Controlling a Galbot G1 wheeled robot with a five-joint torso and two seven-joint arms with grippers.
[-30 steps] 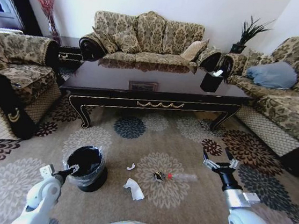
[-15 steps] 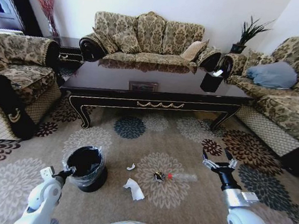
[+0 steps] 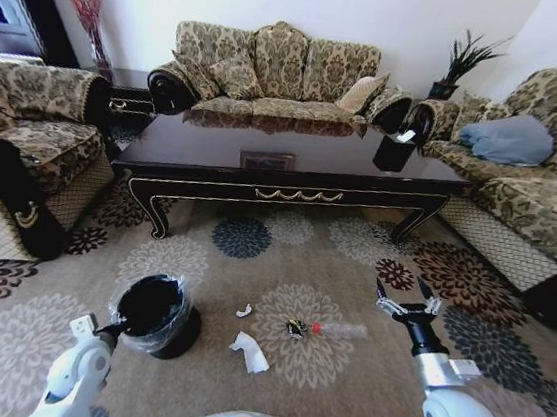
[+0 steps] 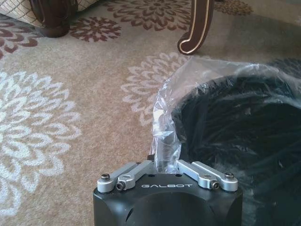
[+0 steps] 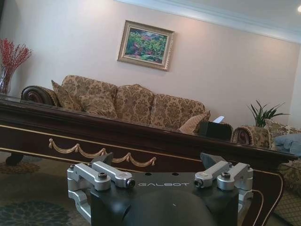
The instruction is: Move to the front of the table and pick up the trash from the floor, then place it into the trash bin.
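On the patterned floor (image 3: 283,259) in front of the dark table (image 3: 292,182) lies the trash: a crumpled white paper (image 3: 250,352), a smaller scrap (image 3: 244,311), a dark wrapper (image 3: 295,327) and a clear bottle (image 3: 341,329) with a red cap. The black trash bin (image 3: 153,312) stands left of it, leaning a little. My left gripper (image 3: 112,328) is at the bin's near rim, and in the left wrist view the left gripper (image 4: 164,157) is shut on the clear bag's edge (image 4: 164,136). My right gripper (image 3: 406,302) hovers open, right of the bottle, and points at the table (image 5: 117,134).
Patterned sofas ring the table: one behind (image 3: 274,72), one left (image 3: 26,129), one right (image 3: 532,187). A black tissue holder (image 3: 396,151) stands on the table's right end. A curved table leg (image 4: 195,28) and a sofa foot (image 4: 54,21) stand beyond the bin.
My left arm has drawn back toward me, and the bin has shifted slightly left and tipped with it. The right gripper has barely moved.
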